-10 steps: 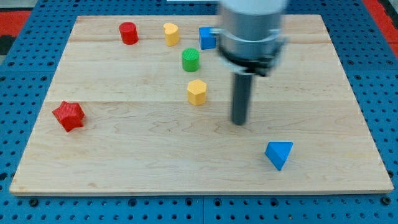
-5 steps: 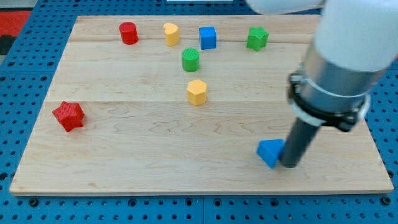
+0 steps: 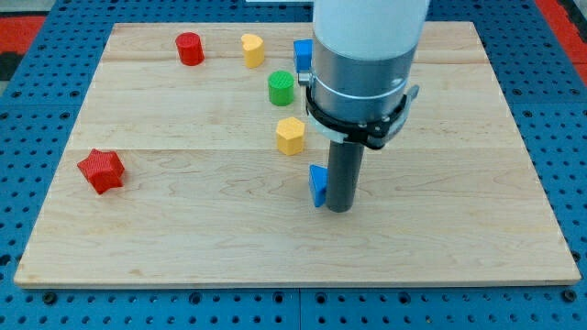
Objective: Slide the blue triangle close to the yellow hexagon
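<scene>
The blue triangle (image 3: pixel 317 184) lies on the wooden board (image 3: pixel 183 229) near the middle, partly hidden behind my rod. My tip (image 3: pixel 340 208) touches the triangle's right side. The yellow hexagon (image 3: pixel 291 135) stands a short way up and to the left of the triangle, with a small gap between them.
A green cylinder (image 3: pixel 281 88) stands just above the yellow hexagon. A red cylinder (image 3: pixel 189 48), a yellow block (image 3: pixel 252 49) and a partly hidden blue cube (image 3: pixel 301 53) line the top. A red star (image 3: pixel 101 170) sits at the left. The arm's body hides the upper middle.
My tip swept to the triangle's right side, then pushed it left and up across the board, from the lower right to just below the yellow hexagon. The arm now hides the green block at top right.
</scene>
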